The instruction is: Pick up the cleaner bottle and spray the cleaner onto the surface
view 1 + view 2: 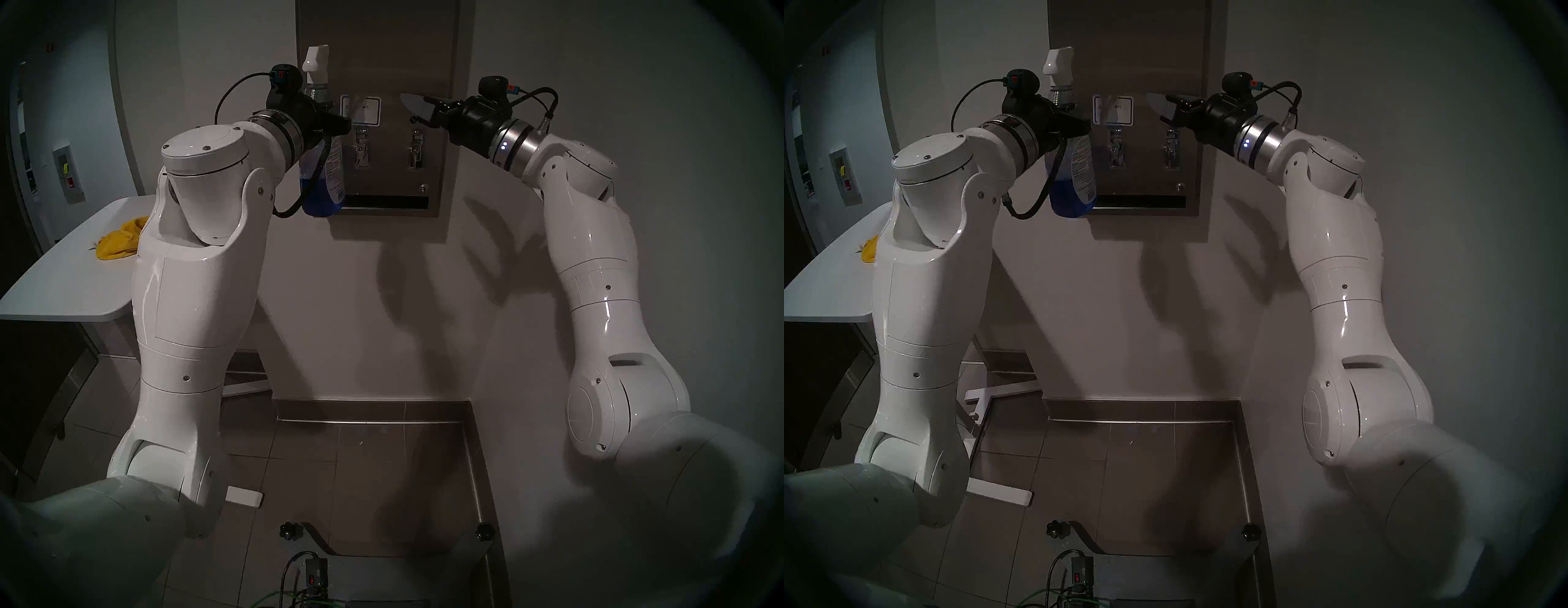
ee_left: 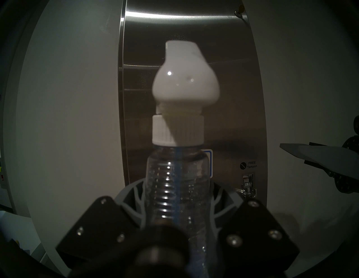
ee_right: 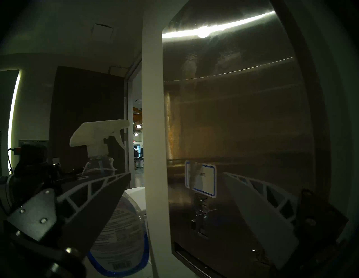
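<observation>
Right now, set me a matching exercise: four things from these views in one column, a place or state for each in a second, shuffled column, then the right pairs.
Things
1. clear plastic spray bottle with white trigger nozzle and blue liquid
2. crumpled yellow cloth
3. right pincer
4. blue-bordered white sticker

Places or states
A. lying on the white rounded tabletop
B. open and holding nothing
C. stuck on the brushed stainless-steel dispenser front, above a lever knob
D. upright in the shut left pincer

Pairs: 1-D, 2-A, 3-B, 4-C
</observation>
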Controlling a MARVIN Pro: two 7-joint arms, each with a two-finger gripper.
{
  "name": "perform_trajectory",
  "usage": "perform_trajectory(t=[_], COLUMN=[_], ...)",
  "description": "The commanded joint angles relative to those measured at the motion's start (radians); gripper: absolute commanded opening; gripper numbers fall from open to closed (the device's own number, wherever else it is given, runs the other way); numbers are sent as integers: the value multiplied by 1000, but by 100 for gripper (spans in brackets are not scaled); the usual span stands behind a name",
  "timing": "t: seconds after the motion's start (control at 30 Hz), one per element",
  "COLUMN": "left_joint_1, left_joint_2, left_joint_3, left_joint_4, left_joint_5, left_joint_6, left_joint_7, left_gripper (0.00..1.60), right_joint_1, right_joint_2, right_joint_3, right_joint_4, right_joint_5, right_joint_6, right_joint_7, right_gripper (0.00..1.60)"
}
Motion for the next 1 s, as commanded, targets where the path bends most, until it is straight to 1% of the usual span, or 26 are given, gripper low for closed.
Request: perform_trajectory(t=[0.0, 0.07, 0.13, 0.2, 0.4, 0.47, 0.53, 0.97], left_joint_1=[-57, -56, -56, -56, -56, -56, -56, -55], left_joint_2=[-5, -6, -6, -8, -10, -10, -11, -16], left_joint_3=[-13, -14, -14, -15, -17, -17, -17, -20], left_joint_4=[-38, -38, -38, -38, -38, -38, -38, -37], left_joint_5=[3, 5, 6, 8, 11, 12, 13, 20], left_joint_6=[-37, -36, -36, -36, -36, -36, -36, -37], left_joint_7=[1, -1, -1, -3, -6, -6, -7, -13], left_gripper=[0, 0, 0, 0, 0, 0, 0, 0], right_joint_1=[73, 97, 103, 118, 142, 147, 151, 168], right_joint_2=[-18, -31, -32, -28, -30, -31, -42, -43], right_joint_3=[-13, -26, -30, -52, -70, -73, -67, -72], right_joint_4=[-1, 24, 28, 39, 69, 76, 83, 113], right_joint_5=[8, 11, 8, -2, -5, -5, -5, -3], right_joint_6=[12, 25, 26, 30, 33, 32, 14, -11], right_joint_7=[13, 18, 18, 31, 39, 39, 23, 29], right_gripper=[160, 160, 160, 160, 160, 160, 160, 160])
